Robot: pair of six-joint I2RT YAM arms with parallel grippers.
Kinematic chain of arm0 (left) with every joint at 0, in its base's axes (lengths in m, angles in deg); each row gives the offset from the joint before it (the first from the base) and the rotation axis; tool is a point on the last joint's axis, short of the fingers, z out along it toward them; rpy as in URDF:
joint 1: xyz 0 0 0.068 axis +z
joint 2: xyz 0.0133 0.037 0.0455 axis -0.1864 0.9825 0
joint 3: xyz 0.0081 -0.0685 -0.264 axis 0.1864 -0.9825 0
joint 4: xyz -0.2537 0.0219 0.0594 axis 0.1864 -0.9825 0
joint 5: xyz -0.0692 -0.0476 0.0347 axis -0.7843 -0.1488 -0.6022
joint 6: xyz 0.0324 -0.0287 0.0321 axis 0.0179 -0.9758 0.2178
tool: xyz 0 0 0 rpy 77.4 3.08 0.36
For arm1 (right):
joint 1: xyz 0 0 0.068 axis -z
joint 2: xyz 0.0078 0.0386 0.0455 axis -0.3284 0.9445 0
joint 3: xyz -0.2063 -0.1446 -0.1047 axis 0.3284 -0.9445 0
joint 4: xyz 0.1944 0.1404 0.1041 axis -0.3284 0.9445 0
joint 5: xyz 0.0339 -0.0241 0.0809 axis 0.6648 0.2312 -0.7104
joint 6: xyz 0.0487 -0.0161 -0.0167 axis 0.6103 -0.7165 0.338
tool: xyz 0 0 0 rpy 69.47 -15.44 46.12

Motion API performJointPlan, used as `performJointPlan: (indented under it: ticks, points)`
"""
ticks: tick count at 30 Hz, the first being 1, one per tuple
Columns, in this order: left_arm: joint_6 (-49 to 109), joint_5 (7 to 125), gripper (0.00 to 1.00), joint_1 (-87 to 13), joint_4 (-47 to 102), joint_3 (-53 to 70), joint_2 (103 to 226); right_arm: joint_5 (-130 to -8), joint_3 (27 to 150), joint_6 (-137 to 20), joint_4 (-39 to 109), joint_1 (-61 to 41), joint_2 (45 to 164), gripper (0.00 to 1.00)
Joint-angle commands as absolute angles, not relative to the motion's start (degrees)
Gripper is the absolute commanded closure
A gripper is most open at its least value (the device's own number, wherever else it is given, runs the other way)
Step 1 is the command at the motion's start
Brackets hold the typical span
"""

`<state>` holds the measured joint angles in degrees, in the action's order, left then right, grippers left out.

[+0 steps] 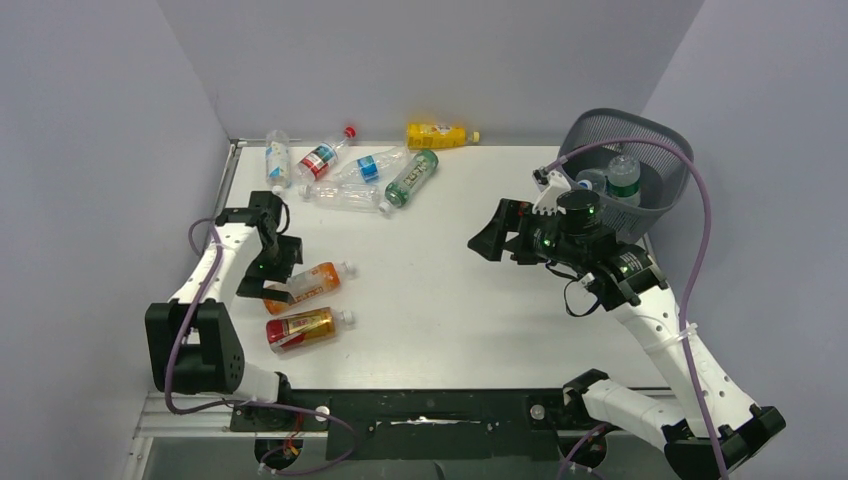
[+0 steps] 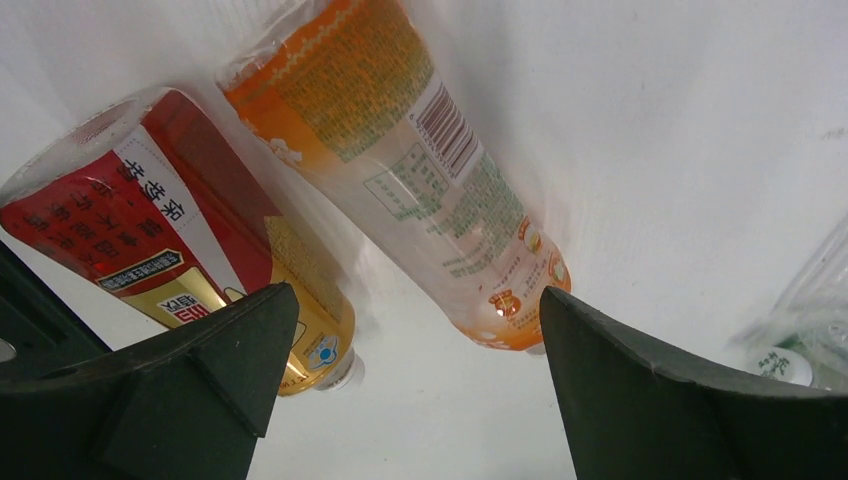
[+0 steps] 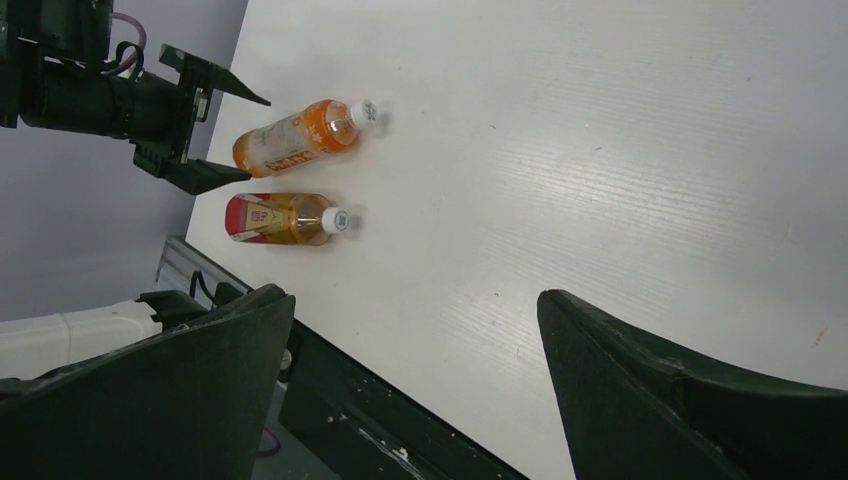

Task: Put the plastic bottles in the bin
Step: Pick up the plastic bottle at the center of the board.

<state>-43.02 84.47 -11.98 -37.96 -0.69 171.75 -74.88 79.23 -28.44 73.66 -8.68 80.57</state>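
Left gripper (image 2: 417, 300), jaws apart, hovers over the orange bottle (image 2: 400, 160); closing off-centre could roll it against the neighbouring red-labelled bottle (image 2: 170, 230). Right gripper (image 3: 415, 300) gapes empty.

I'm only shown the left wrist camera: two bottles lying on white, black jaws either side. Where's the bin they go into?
Observer: A grey mesh bin stands at the far right corner of the table, with bottles already inside it.
Operator: Are my two the last ones left out?
Observer: No. Six more lie along the far edge, a yellow bottle among them.
Operator: And the other arm?
Observer: The right arm hangs over the table beside the bin, jaws open and empty.
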Motion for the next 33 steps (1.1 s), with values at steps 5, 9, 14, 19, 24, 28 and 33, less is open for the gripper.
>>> performJointPlan:
  ticks: [5, 9, 14, 19, 24, 28, 33]
  points:
    - [-46.33, 86.54, 0.07, -8.50, -35.74, -0.45, 175.66, -74.40, 78.53, -28.17, 71.10, -9.46, 80.58, 0.02]
    - [-46.76, 86.97, 0.07, -8.37, -34.85, -0.88, 177.67, -74.26, 77.78, -28.04, 71.02, -9.74, 80.45, 0.02]
    - [-47.06, 88.10, 0.08, -8.37, -33.99, -0.24, 180.82, -73.91, 76.47, -27.75, 70.94, -9.99, 79.73, 0.02]
    - [-46.55, 89.16, 0.13, -8.46, -32.82, 0.80, 183.94, -73.70, 75.95, -27.81, 70.87, -10.02, 79.73, 0.02]
    - [-43.62, 88.96, 0.28, -8.80, -30.74, 1.47, 186.22, -73.61, 76.20, -28.08, 70.80, -10.11, 80.52, 0.02]
    - [-40.54, 88.26, 0.40, -9.17, -28.58, 1.74, 185.95, -73.73, 76.05, -28.10, 70.43, -10.18, 81.23, 0.02]
    - [-35.96, 87.40, 0.42, -11.67, -29.53, 6.48, 185.09, -74.48, 75.53, -28.00, 69.18, -10.27, 82.33, 0.02]
